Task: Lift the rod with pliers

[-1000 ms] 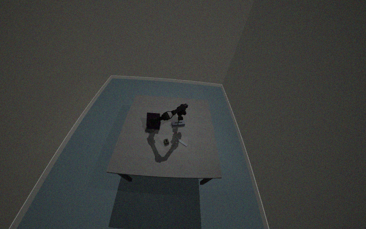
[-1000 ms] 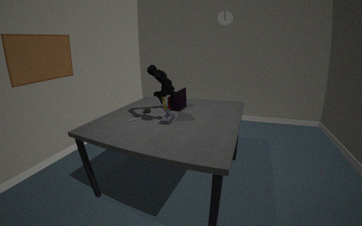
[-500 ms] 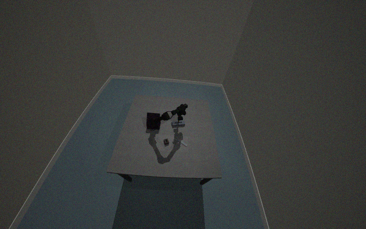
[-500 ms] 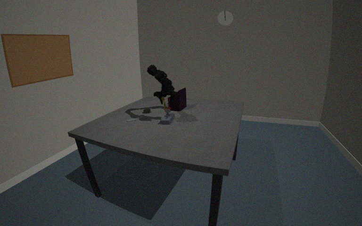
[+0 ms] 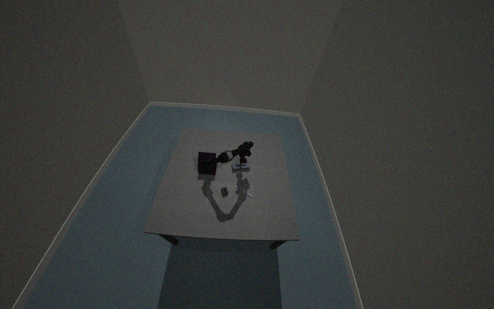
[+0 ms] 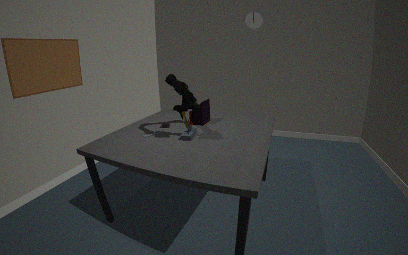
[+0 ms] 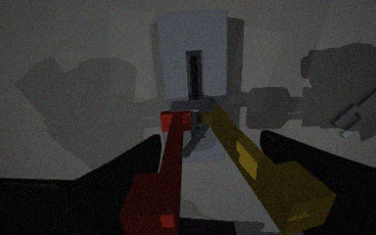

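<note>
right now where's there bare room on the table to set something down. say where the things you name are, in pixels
The near part of the table (image 6: 210, 159), between its front edge and the pale block (image 5: 240, 169) (image 6: 187, 138) (image 7: 191, 29), is bare. It is crowded around the block: the red handle (image 6: 190, 117) (image 7: 172, 152) and yellow handle (image 6: 185, 118) (image 7: 230, 132) stand there, under the arm (image 5: 226, 156) (image 6: 186, 93).

Dim room — blue floor (image 5: 109, 218) (image 6: 295, 186), corkboard (image 6: 42, 67).
</note>
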You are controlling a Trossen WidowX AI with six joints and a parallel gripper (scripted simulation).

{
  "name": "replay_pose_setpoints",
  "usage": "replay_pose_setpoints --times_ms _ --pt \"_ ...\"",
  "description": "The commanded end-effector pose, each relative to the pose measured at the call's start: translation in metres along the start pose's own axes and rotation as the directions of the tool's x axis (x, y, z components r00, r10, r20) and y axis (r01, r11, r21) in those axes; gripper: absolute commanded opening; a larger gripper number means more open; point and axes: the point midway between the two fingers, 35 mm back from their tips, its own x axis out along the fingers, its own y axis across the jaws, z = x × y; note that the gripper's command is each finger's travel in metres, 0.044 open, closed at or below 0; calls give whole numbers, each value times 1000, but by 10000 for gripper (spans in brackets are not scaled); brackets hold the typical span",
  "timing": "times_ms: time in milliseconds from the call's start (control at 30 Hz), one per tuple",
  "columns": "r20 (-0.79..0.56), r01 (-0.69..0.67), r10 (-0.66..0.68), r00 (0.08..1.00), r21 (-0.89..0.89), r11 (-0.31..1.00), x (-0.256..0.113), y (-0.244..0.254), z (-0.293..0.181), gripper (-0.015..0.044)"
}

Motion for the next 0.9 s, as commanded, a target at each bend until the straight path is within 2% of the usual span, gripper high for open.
replay_pose_setpoints --times_ms 0,867 --pt "4 4 -4 1000 -9 1000 3 0 0 321" --pt "4 5 -5 1000 -8 1000 25 0 0 313"
